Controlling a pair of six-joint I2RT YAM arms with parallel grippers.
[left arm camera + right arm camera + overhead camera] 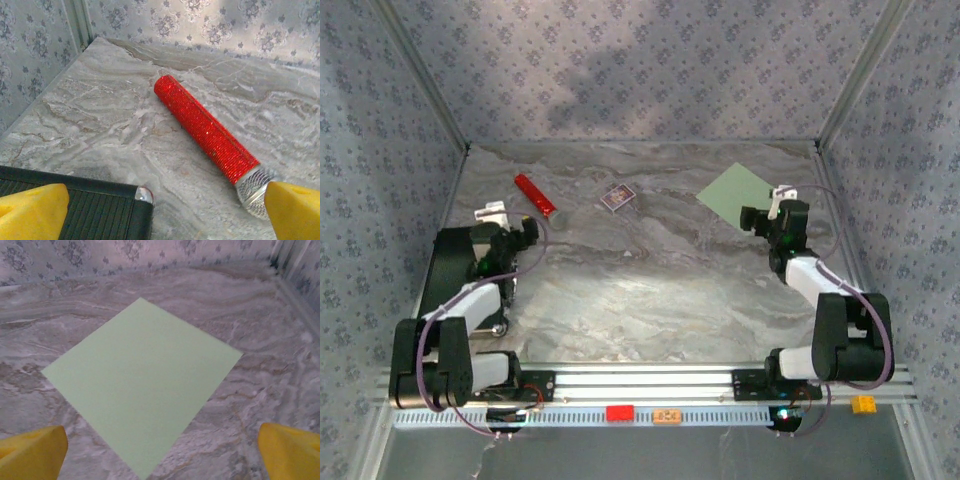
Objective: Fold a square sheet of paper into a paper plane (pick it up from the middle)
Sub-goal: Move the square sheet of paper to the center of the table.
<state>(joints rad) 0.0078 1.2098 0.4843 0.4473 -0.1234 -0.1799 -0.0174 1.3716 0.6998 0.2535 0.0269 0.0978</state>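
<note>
Right now the square sheet of paper (735,193) lies flat on the marble table (650,290), at about 1 o'clock in the top view. The right gripper (767,208) hangs just beside its 5 o'clock corner, jaws wide apart, holding nothing. The right wrist view shows the paper is plain and smooth. The left gripper (510,222), at 9 o'clock, is wide open and empty too. Its wrist view shows a sparkly red cylinder (205,127) with a silver end and a black ribbed thing (100,210). The top view adds a small box (617,197) near 12 o'clock.
</note>
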